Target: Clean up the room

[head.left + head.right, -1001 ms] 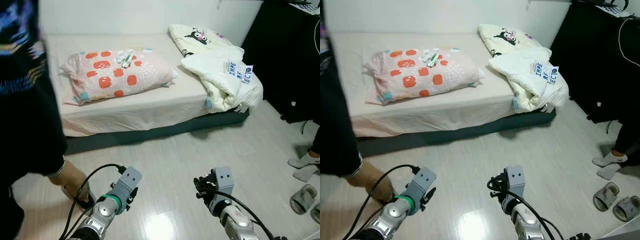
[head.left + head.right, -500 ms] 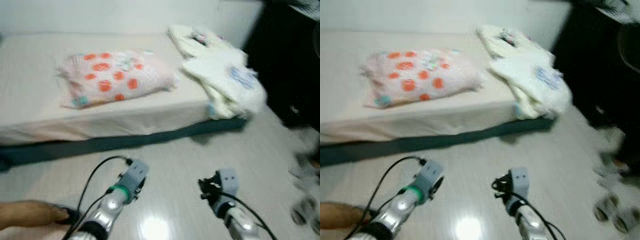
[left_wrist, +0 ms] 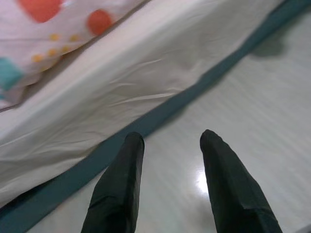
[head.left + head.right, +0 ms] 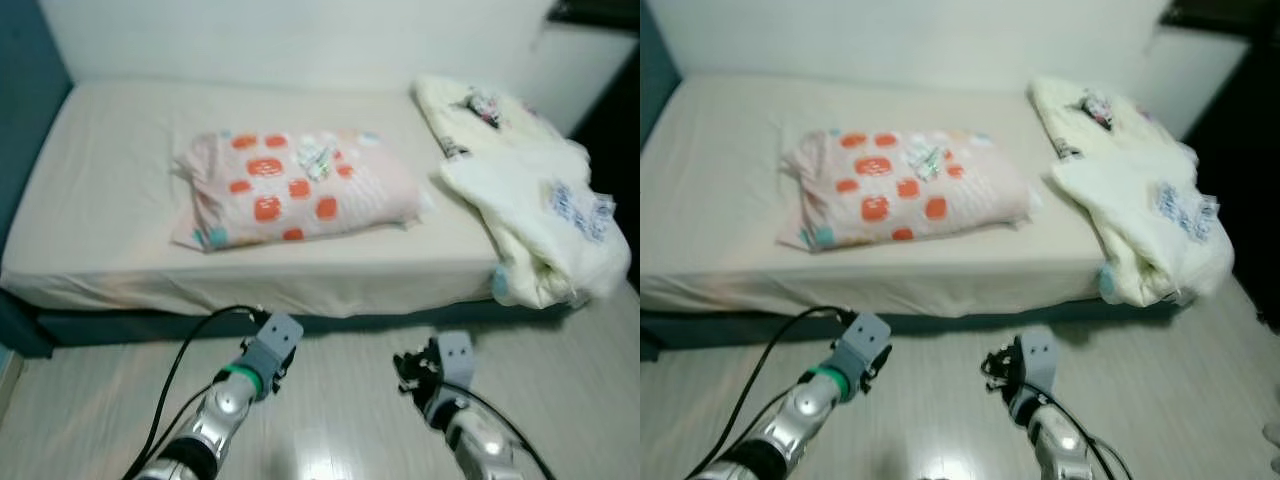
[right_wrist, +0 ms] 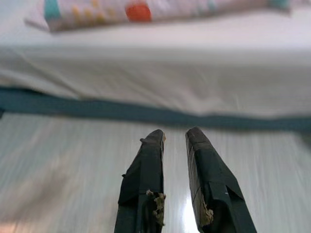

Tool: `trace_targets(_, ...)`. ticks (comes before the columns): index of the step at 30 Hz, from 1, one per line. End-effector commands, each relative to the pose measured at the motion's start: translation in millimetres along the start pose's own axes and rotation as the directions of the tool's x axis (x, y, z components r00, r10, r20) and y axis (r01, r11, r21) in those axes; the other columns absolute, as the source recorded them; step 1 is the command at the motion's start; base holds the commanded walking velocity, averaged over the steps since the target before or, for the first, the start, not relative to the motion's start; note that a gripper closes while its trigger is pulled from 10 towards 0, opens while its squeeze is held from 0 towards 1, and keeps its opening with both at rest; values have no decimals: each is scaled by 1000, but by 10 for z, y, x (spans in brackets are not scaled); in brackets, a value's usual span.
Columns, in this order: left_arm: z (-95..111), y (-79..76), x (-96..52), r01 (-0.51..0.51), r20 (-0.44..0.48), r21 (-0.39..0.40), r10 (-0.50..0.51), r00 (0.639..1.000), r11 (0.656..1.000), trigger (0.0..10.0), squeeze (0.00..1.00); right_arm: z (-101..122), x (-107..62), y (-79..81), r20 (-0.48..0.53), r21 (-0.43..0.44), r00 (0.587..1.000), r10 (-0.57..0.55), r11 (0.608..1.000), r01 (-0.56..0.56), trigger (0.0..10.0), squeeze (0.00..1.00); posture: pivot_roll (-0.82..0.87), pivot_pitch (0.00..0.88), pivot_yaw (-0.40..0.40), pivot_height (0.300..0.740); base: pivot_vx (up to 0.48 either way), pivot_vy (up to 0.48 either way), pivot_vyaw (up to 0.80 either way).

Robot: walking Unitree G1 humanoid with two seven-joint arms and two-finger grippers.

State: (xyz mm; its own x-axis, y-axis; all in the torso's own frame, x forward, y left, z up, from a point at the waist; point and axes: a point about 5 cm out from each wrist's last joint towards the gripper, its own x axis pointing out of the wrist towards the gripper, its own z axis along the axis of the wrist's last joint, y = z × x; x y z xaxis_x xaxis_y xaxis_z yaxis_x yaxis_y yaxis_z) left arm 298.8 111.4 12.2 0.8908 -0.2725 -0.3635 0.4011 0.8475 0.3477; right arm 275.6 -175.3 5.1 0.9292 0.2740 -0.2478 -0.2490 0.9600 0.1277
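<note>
Grippers high over the floor, I face the bed (image 4: 120, 240): left gripper (image 3: 170, 141) spread, right gripper (image 5: 174, 136) narrowly parted, both empty; wrappers (image 4: 316, 158) lie atop the spotted pillow (image 4: 290, 190), far ahead.

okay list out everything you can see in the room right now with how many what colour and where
Bed: one, cream sheet over a dark teal base, against the back wall.
Pillow: one, pink with orange-red and teal patches, mid-bed.
Small crumpled item: one, white and green, on top of the pillow; too blurred to identify.
Duvet: one bundle, cream with a cartoon print and blue lettering, heaped at the bed's right end, hanging over the edge.
Floor: pale wood-look planks, in front of the bed.
Left end effector: black fingers apart, above the floor near the bed's base.
Right end effector: black fingers slightly apart, above the floor facing the bed.
</note>
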Motion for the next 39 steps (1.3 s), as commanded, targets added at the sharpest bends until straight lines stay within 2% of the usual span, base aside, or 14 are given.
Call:
trace_targets(1, -96, -39, -34, 17, -36, 2, -17, 999, 1000, 10000, 0, -137, -65, 26, -42, 36, 999, -8, 999, 9, 10000, 0, 32, 58, -36, 737, 472, 0, 0)
trace_targets(6, -80, -48, -25, 23, -32, 8, -23, 999, 1000, 10000, 0, -145, -69, 11, -46, 53, 999, -17, 998, 20, 10000, 0, 32, 58, -36, 737, 475, 0, -108)
trace_targets(20, -59, -56, -14, 32, -27, 17, -32, 999, 999, 10000, 0, -152, -68, 5, -52, 64, 998, -26, 998, 30, 10000, 0, 32, 58, -36, 737, 480, 0, -702)
trace_targets(26, -34, -41, -3, 24, -17, 23, -24, 1000, 999, 10000, 0, -144, -56, 19, -55, 48, 998, -17, 999, 19, 10000, 0, 32, 52, -32, 737, 480, 0, 0)
trace_targets(29, 105, 36, 27, -29, 57, 51, 26, 998, 998, 10000, 0, -121, -55, 11, -39, 27, 999, -17, 999, 18, 10000, 0, 32, 52, -32, 737, 451, 0, 0)
trace_targets(31, 304, 216, 31, -123, 170, 8, 120, 978, 992, 10000, 0, 26, -30, -49, 40, 16, 998, -43, 999, 42, 10000, 0, 23, 49, -27, 737, 169, 0, 0)
trace_targets(33, 304, 216, 31, -123, 170, 8, 120, 978, 992, 10000, 0, 26, -30, -49, 40, 16, 998, -43, 999, 42, 10000, 0, 23, 49, -27, 737, 0, 0, 0)
trace_targets(35, 458, 384, -2, -185, 252, -50, 191, 949, 982, 10000, 0, 199, -5, -83, 124, -21, 991, -44, 999, 47, 10000, 0, 20, 49, -24, 737, 0, 0, 0)
trace_targets(36, 458, 384, -2, -185, 252, -50, 191, 949, 982, 10000, 0, 199, -5, -83, 124, -21, 991, -44, 999, 47, 10000, 0, 20, 49, -24, 737, 0, 0, 0)
trace_targets(39, 619, 581, -114, -211, 333, -127, 242, 911, 969, 10000, 0, 517, 21, -76, 262, -92, 965, -3, 995, 28, 10000, 0, 22, 51, -23, 737, 0, 0, 0)
